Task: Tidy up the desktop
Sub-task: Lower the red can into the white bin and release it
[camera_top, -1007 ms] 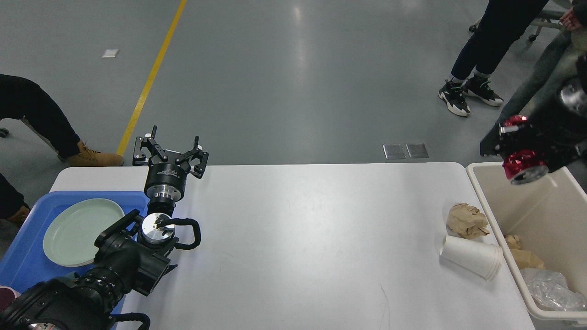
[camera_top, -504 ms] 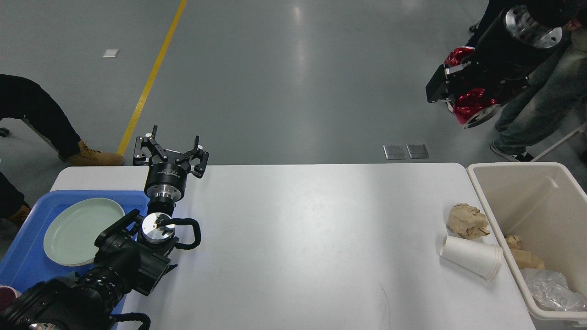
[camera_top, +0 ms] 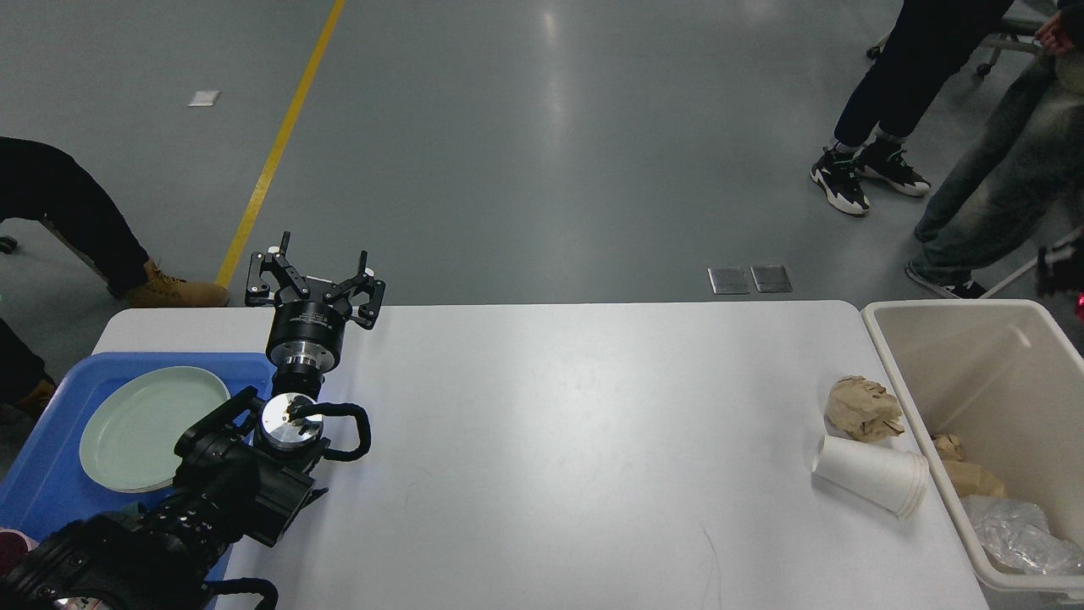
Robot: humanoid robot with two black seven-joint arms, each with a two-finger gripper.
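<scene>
Tool on your left arm sits with its fingers spread and nothing between them, raised over the far left edge of the counter, exactly where it was a second ago. What changed is on the right. A second ago your right arm hung over the far end of the beige bin, carrying something red and shiny; half a second ago it had swung up and away over the floor. Now only a dark sliver with a red glint shows at the right edge of the view. The right tool is still pinching the red thing, and it cannot be seen inside the bin.

For the task, that probably means the drop-off is not over and the right arm still has the red thing to put in the bin. The counter is not tidy yet. A crumpled brown paper ball and a white paper cup lying on its side just beside it both rest on the counter near the bin's left wall, unmoved. Brown paper and clear plastic already lie in the bin's near end.

On the left, a pale green plate sits in the blue tray.

Your likely next move is to lower the red thing into the bin with the right arm.
</scene>
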